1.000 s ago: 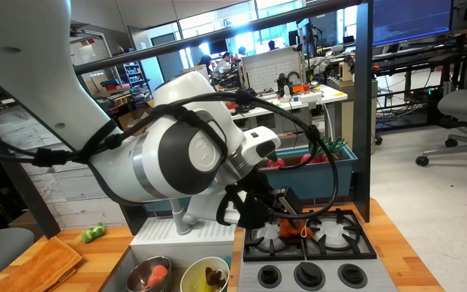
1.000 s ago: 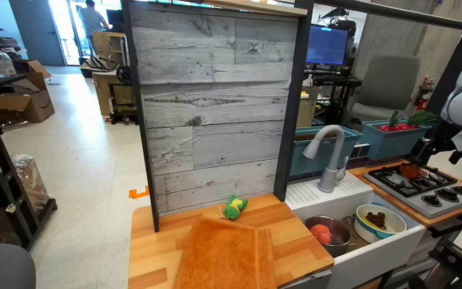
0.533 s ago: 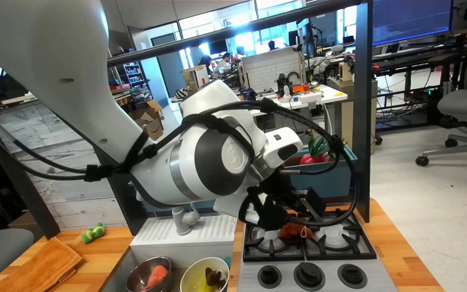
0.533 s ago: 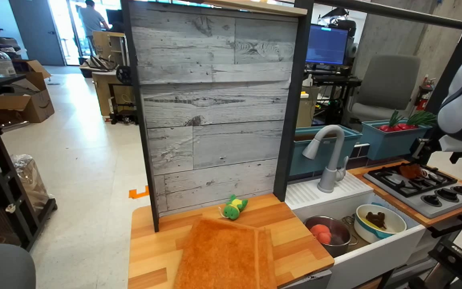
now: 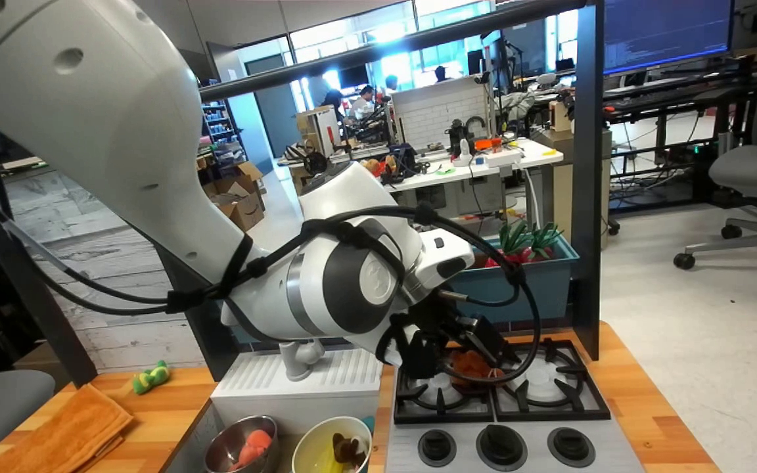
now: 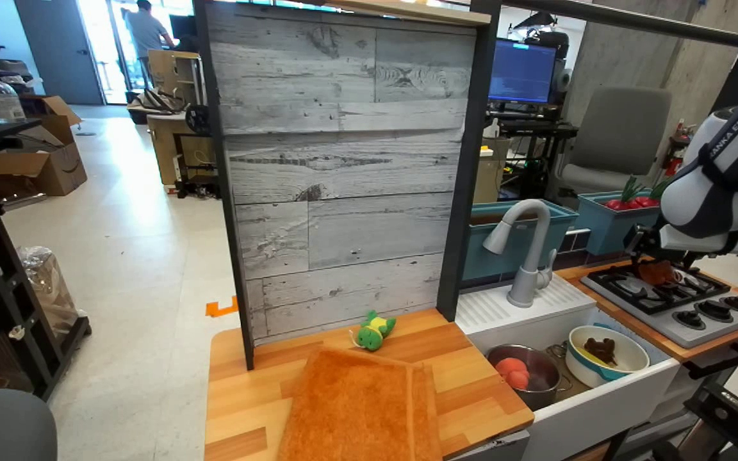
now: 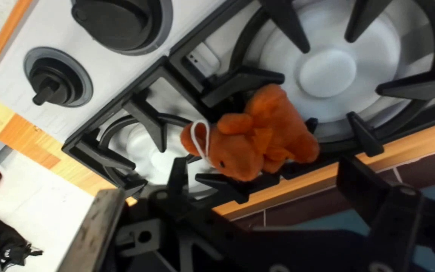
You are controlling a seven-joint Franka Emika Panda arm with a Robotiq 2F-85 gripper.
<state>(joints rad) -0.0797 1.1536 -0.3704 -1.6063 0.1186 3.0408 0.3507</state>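
Orange plush toy (image 7: 278, 124) on the stove (image 7: 108, 71), gripper (image 7: 264, 163) with jaws apart seemingly just above.

We see rust-orange on the plush toy (image 7: 281, 122), broken by a white loop (image 7: 193, 140). The gripper (image 7: 264, 172) is black, and we find the arm (image 5: 122, 125) white with dark grey and silver parts. The stove (image 5: 466, 443) shows us silver-grey, with black grates (image 5: 549, 415) and 3 black knobs (image 5: 501, 447). Honey and tan blocks pattern the counter (image 6: 459, 365); the towel (image 6: 356, 410) is orange all over, the small toy (image 6: 377, 331) green and yellow. We note dark grain streaking the pale grey wall panel (image 6: 343, 166), 2 teal planters (image 6: 615, 235), red vegetables (image 6: 628, 205) with green tops, a grey faucet (image 6: 524, 291), a white sink (image 6: 606, 406), a white-and-teal pot (image 6: 633, 360), a brown toy (image 6: 601, 350) and a silver saucepan (image 6: 545, 378).
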